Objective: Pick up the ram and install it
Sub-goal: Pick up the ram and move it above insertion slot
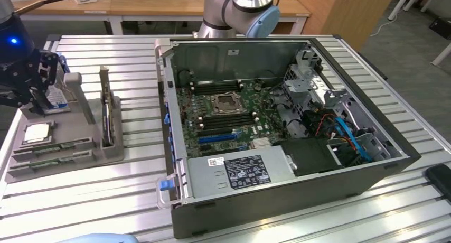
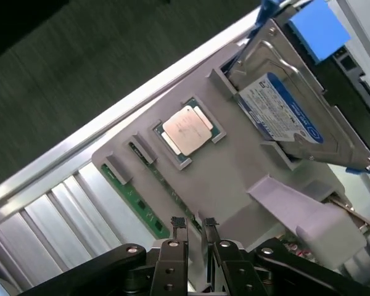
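Nearly over the ram, gripper loose

Closest to the wrist camera, the gripper (image 2: pixel 194 223) has its two fingertips parted by a narrow gap. It grips nothing and hangs above the grey tray (image 2: pixel 234 179). Just beyond the tips the ram (image 2: pixel 135 198), a green stick, stands on edge in its slot at the tray's edge, untouched. Further along sits the silver processor (image 2: pixel 187 129), then the blue-labelled hard drive (image 2: pixel 283 114), propped at a tilt. From the exterior view you can make out a second stick (image 1: pixel 62 147) beside the ram, on the processor's side. The tray stands on the slatted surface (image 1: pixel 105 201) at that view's left. To its right the computer case (image 1: pixel 303 201) lies open, with the motherboard (image 1: pixel 218 113) facing up.
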`<move>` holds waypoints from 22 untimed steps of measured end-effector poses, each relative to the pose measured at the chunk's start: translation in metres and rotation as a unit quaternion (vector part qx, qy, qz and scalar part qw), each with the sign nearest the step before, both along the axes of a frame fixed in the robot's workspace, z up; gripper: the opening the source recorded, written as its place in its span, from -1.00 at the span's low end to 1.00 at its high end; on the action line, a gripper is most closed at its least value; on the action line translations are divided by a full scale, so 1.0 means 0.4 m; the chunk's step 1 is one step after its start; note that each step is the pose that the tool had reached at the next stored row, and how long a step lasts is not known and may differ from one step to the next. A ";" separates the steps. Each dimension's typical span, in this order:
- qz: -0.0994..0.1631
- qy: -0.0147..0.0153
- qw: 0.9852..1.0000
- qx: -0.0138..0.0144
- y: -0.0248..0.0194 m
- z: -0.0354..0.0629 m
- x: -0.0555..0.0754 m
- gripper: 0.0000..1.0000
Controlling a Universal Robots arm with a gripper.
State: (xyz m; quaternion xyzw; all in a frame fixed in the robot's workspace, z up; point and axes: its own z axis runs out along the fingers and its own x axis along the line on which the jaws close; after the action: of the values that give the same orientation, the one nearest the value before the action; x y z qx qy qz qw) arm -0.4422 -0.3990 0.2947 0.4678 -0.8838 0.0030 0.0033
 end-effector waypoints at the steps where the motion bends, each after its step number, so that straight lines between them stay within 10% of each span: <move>1: 0.009 0.000 1.000 0.000 0.000 -0.001 0.000 -0.53; 12: 0.109 -0.001 0.994 0.000 0.000 -0.007 0.000 -0.53; 22: 0.199 -0.002 0.980 0.000 0.000 -0.012 0.000 -0.53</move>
State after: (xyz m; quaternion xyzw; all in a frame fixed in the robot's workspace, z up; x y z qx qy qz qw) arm -0.4422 -0.3990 0.2901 0.6343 -0.7731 0.0046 0.0010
